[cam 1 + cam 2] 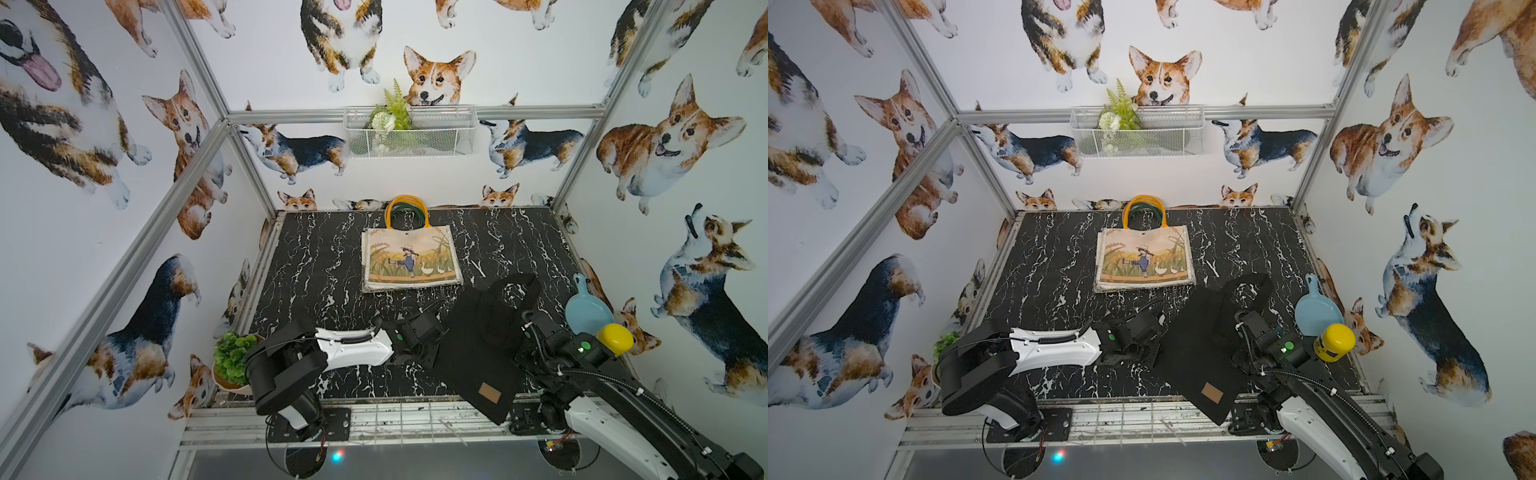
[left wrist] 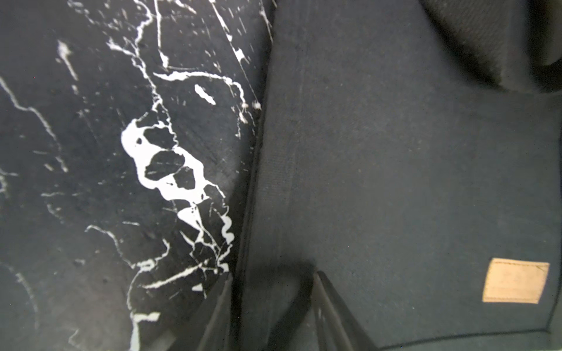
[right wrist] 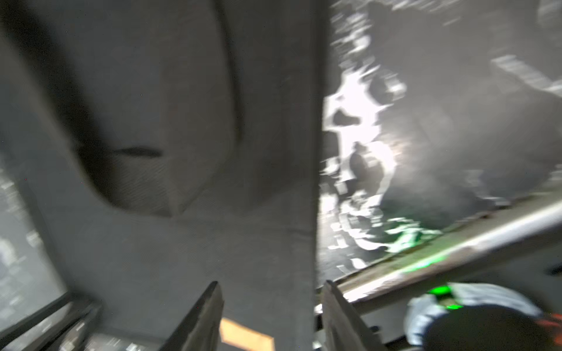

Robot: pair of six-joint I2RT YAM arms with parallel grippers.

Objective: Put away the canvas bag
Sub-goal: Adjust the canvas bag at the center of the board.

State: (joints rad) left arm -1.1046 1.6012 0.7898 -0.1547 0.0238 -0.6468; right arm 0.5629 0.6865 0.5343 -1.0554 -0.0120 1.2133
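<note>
A black canvas bag (image 1: 469, 353) (image 1: 1196, 353) with a tan patch (image 1: 489, 392) lies flat on the marble table (image 1: 316, 266), at the front right. Its patch corner hangs over the front rail, and its handles (image 1: 515, 286) point to the back. My left gripper (image 2: 272, 276) is open and low at the bag's left edge (image 2: 252, 212). One finger is over the marble, the other over the cloth. My right gripper (image 3: 270, 284) is open and straddles the bag's right edge (image 3: 314, 182); that view is blurred. In both top views the arms hide the fingertips.
A printed tote (image 1: 411, 257) with yellow handles lies flat at the back centre. A white wire basket (image 1: 409, 131) holding greenery hangs on the back wall. A blue pan (image 1: 586, 309) and a yellow-lidded jar (image 1: 615, 338) stand at the right edge. A potted plant (image 1: 232, 359) stands front left.
</note>
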